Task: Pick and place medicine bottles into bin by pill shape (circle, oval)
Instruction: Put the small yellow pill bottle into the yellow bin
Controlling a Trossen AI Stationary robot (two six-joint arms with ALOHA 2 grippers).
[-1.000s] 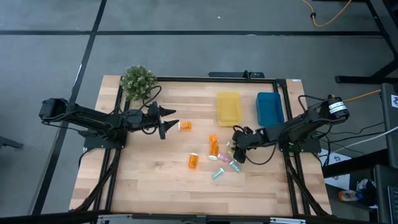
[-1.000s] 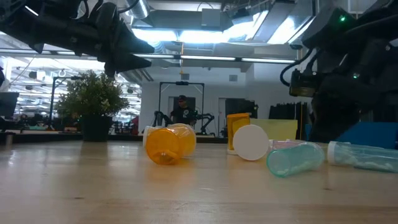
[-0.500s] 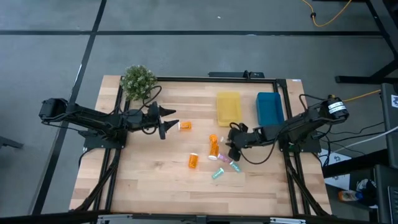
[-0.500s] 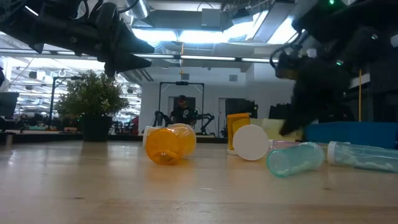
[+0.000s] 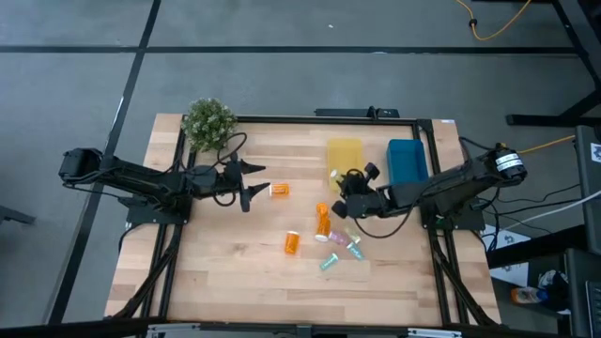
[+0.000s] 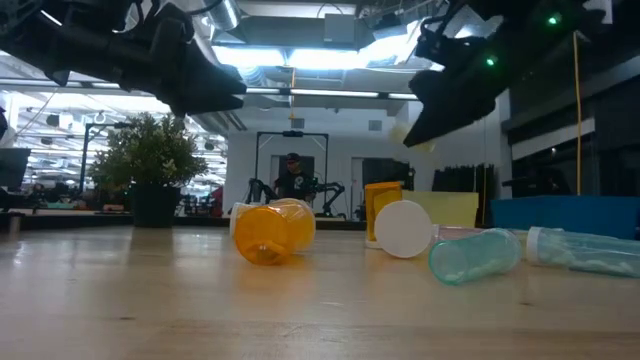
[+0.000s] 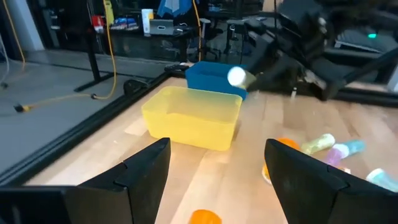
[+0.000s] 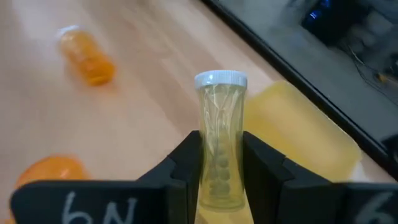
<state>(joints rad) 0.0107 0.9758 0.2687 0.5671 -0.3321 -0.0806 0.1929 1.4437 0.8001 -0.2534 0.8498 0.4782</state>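
The right gripper (image 5: 344, 179) hangs above the surface beside the yellow bin (image 5: 345, 155), its jaws pinching a pale clear bottle (image 8: 219, 140) by the lower body, white cap poking out beyond the tips. The other bottles (image 5: 322, 222) lie on the wood below. The left gripper (image 5: 254, 181) waits near an orange bottle (image 5: 279, 190), jaws spread.

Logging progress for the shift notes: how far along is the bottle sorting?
Early. Nothing shows in the yellow bin. The right gripper holds a clear bottle by that bin. Left gripper waits open. Several bottles, such as an orange one, remain on the table.
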